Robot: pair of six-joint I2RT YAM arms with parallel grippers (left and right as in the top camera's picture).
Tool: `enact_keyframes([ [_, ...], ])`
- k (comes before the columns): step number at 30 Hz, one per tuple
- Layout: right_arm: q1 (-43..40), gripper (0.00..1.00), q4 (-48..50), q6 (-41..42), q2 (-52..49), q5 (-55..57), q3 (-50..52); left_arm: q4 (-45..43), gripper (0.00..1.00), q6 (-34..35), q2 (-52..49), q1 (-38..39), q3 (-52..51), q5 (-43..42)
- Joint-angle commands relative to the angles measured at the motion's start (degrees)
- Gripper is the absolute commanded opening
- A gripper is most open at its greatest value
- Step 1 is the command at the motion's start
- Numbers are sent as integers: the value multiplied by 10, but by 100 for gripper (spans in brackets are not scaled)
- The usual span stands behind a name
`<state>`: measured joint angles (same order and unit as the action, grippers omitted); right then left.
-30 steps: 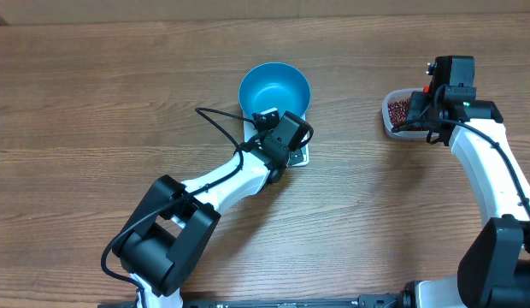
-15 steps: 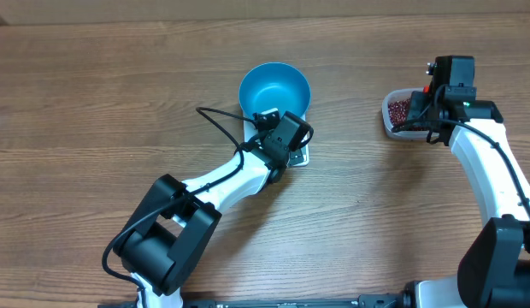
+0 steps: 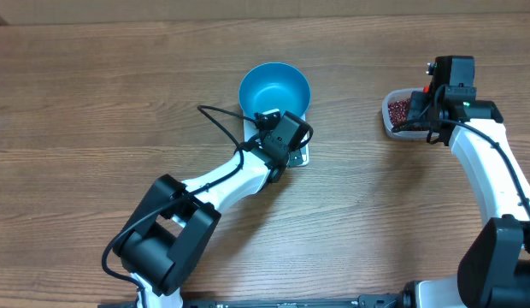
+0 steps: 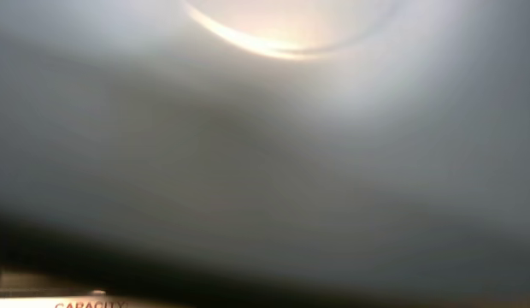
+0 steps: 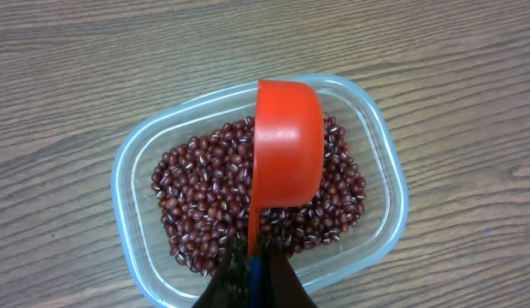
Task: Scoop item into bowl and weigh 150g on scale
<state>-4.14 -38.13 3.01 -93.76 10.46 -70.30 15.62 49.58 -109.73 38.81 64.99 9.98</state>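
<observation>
Overhead and wrist views of the two-arm weighing setup. The bowl [image 3: 274, 85], bright blue and round, stands on the table [image 3: 94, 103] about midway between the left and right edges, in the half toward the far edge. It rests on the scale [image 3: 301, 157], of which only pale parts show on both sides of the left gripper, below the bowl's rim.

The left gripper [image 3: 292, 147] hangs directly over that near part of the scale, just beside the bowl's near rim. Its wrist view is filled by a blurred grey-white surface with a bright round reflection at the top and a strip of small print at the lower left. Its fingers cannot be seen in either view. The jaws are drawn fully together, and nothing can be made out between them.

The beans [image 5: 205, 205], small, dark red-brown and pale-marked, lie in a loose layer inside a clear rounded-rectangular tub [image 5: 128, 162]. The tub stands near the right edge of the table, in the far half and well apart from the bowl.

The right gripper [image 5: 252, 267] is clamped on the handle of a red scoop [image 5: 287, 145]. The scoop's cup reaches out over the middle of the tub with its smooth red surface toward the camera. Whether the cup touches the beans cannot be told.
</observation>
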Motion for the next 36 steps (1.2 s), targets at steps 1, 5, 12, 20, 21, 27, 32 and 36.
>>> enact_keyframes([
  [1,-1,4,3,5,18,-2,-22,17,5,-58,24,2,0,-49],
  [5,-1,4,3,5,18,-3,-22,37,8,-62,66,2,0,-62],
  [12,-1,4,3,5,18,-2,-22,72,18,-101,143,2,0,-62],
  [20,-1,4,3,7,18,-3,-22,146,71,-123,236,-20,0,-60],
  [21,-1,4,3,12,18,-3,-22,158,88,-123,249,-26,0,-60],
  [27,-1,4,3,17,18,-3,-22,229,100,-123,314,-77,0,-36],
  [32,-1,3,3,17,18,-3,-22,329,100,-119,321,-108,0,19],
  [36,-1,4,3,17,18,-3,-22,340,100,-174,323,-120,2,12],
])
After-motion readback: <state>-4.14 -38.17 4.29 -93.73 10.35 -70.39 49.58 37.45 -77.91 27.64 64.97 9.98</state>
